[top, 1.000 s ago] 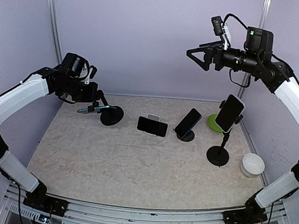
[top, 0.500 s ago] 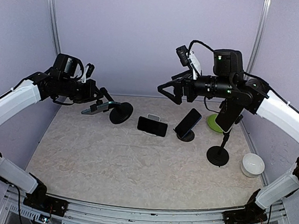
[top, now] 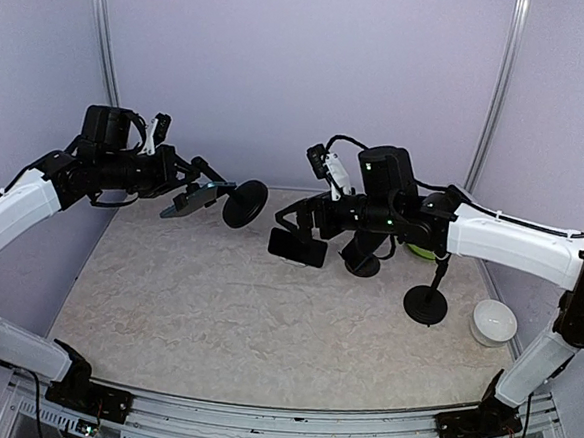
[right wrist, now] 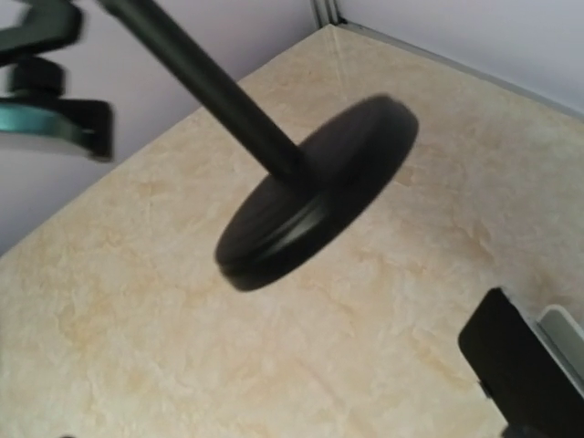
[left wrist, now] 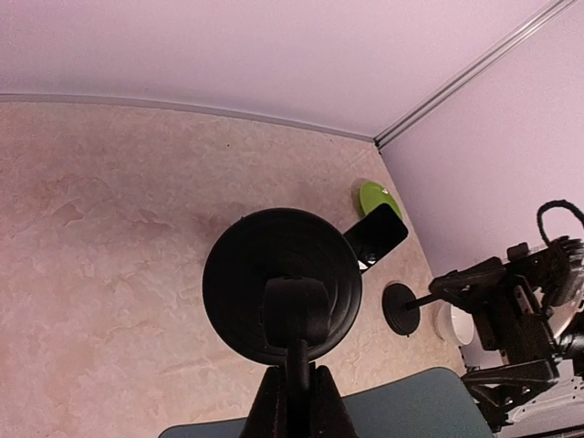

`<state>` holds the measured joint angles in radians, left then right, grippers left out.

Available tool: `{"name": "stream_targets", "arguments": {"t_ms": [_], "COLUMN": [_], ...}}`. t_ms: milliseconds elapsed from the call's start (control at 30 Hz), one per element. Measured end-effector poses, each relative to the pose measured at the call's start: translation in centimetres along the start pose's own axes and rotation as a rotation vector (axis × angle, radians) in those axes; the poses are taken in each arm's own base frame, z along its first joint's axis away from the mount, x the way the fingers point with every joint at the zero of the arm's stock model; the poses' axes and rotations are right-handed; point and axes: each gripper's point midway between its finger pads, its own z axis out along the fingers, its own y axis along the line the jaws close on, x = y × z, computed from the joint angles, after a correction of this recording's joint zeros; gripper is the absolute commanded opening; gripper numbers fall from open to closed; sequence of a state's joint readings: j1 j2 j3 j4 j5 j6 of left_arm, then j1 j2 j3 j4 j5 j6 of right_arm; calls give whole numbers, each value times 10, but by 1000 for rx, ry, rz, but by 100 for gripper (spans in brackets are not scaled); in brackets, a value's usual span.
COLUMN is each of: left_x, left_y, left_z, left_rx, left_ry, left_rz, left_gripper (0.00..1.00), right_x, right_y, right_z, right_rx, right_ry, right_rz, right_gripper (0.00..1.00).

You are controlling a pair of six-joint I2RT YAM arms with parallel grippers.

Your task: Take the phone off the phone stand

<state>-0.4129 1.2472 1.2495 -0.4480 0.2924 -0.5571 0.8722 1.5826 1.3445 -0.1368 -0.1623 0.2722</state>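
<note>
One broad bench [top: 215,314] carried several other phones on their stands, and above it the left arm [top: 33,196] and right arm [top: 511,244] reached toward each other. The phone stand [top: 245,204] hung in the air over the bench's far left, tipped almost flat with its round base pointing at the right arm. The teal phone [top: 191,200] sat in its cradle at the other end. The left gripper [left wrist: 299,401] was clamped on the thin stem just below the cradle. The right gripper [top: 287,219], jaws apart and holding nothing, hovered near the base, high above the bench. A pull on the teal phone could have twisted the stem in that narrow hold, or dropped the phone.
</note>
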Motion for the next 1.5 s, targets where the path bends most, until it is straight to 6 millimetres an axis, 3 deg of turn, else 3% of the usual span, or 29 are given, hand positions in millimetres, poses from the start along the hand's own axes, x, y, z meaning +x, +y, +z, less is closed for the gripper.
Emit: {"name": "stream_targets", "arguments": {"t_ms": [233,367,767,933,1167,1300,1500], "left_x": [-8,-5,22,19,25,30,43], "left_y": [-15,-17,-13,-24,-30,-30,-30], "left_z": [-10,-11,1,0,0,0,-1], "left_rx": [58,83,108,160,202,208,217], "left_ry": [-38,-43,0,-4,26,45,104], "left_rz": [-11,-20,-82,-79,-78,-75,-69], "left_gripper": [0,0,0,0,0,0,0], "right_x": [16,15,4,13,20,21,16], "right_y": [-8,-8,17,4,-16,-24,-52], "right_z": [36,56,76,88,87,87,82], "right_rx": [21,21,-34,37,127,139,178], "right_ry": [11,6,-30,-5,16,17,-2], "right_rz": [72,100,94,100,117,129,134], "right_gripper": [100,99,95,90,78,77,77]}}
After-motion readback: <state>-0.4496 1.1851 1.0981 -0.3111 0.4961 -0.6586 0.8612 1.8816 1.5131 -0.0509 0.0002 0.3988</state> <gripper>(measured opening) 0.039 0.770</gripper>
